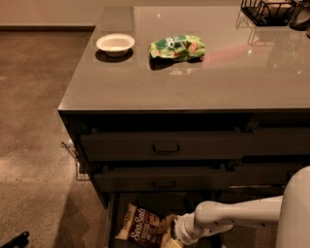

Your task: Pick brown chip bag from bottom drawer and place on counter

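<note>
The brown chip bag [139, 224] lies in the open bottom drawer [112, 227], its "Sea Salt" script facing up. My white arm reaches in from the right along the bottom of the view. The gripper [173, 239] is at the bag's right end, low in the drawer, and is partly cut off by the frame's lower edge. The counter [193, 77] spreads above the drawer stack.
A white bowl [115, 43] and a green chip bag [177, 47] sit on the counter's far left part. A black wire rack [267, 10] stands at the back right. Two handled drawers [165, 146] are above the open one. Bare floor lies to the left.
</note>
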